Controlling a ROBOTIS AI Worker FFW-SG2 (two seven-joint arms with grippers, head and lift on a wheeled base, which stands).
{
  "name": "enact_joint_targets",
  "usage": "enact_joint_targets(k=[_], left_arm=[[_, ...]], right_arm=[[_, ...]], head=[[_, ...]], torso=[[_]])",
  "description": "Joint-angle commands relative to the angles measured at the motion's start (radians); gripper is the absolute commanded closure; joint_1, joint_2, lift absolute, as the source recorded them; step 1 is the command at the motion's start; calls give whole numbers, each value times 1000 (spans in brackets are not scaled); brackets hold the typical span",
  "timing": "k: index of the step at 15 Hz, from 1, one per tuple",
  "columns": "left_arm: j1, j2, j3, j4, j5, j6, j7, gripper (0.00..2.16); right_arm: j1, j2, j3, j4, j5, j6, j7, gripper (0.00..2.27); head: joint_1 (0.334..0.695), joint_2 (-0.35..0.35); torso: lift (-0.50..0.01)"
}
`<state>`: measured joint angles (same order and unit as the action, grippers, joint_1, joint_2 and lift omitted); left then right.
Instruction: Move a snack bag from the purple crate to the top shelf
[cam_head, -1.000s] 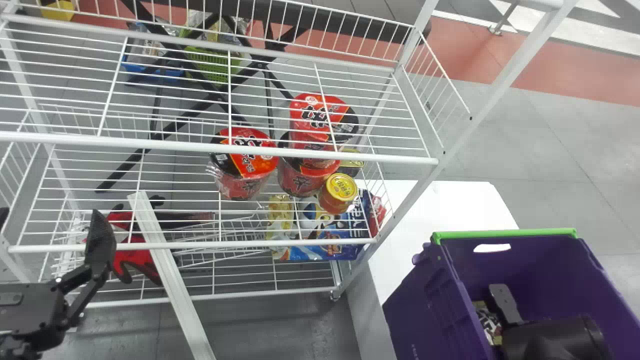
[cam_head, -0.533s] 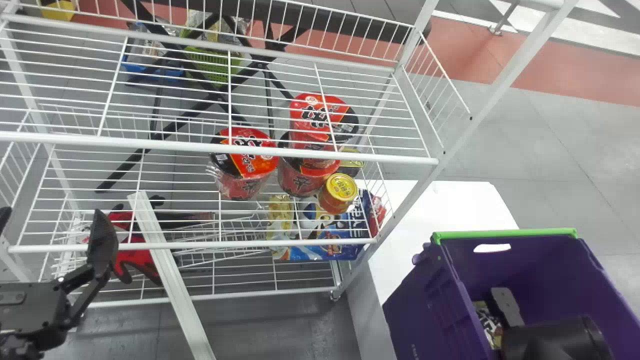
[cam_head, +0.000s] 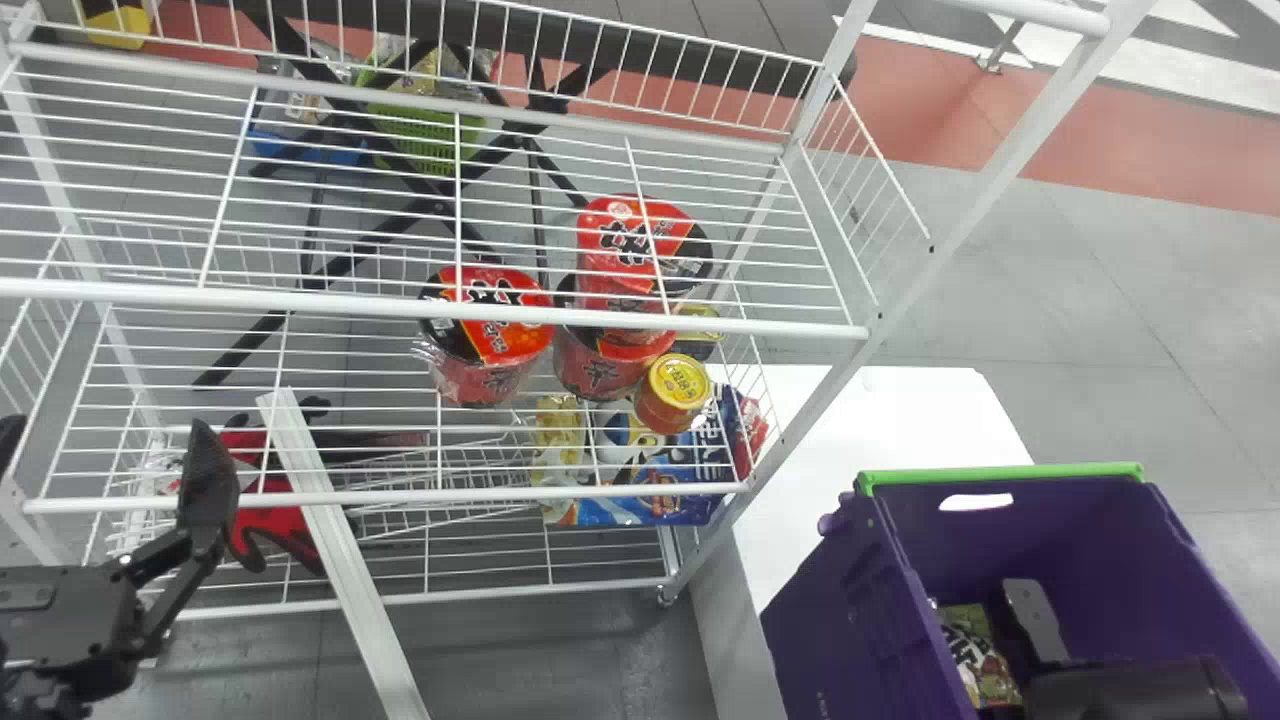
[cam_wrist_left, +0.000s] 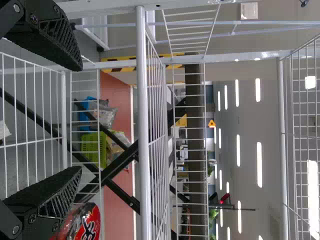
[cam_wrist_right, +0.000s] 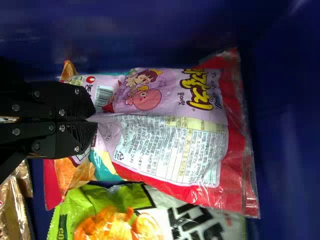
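Pinching snack bag (cam_wrist_right: 175, 130) by one end, right tool (cam_head: 1037, 622) in purple crate (cam_head: 845, 630), bag's long axis pointing away

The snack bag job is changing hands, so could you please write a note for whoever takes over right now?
Right gripper: inside the purple crate, shut on one end of the pink-and-red snack bag.
Left gripper: open and empty, by the wire rack.
Done: bag pinched, lying over other bags.
Left: lift it out, then place it on the top shelf.
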<state>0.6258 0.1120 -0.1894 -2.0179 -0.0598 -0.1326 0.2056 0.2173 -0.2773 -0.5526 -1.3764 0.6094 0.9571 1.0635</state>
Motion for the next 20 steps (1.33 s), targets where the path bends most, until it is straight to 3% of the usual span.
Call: enact_joint_targets(k=[1, 11, 20], left_arm=[[0, 0, 1, 1, 0, 0, 2, 117], [-1, -3, -5, 4, -8, 0, 2, 117], [-1, 0, -5, 7, -6, 0, 3, 117]], right_arm=[[16, 4, -17, -24, 0, 2, 0, 1298], [77, 7, -110, -112, 6, 39, 39, 1298], [97, 21, -127, -167, 15, 67, 53, 1298]], head=[[695, -350], [695, -350], [695, -350]], torso=[[-428], [-388], [-352]])
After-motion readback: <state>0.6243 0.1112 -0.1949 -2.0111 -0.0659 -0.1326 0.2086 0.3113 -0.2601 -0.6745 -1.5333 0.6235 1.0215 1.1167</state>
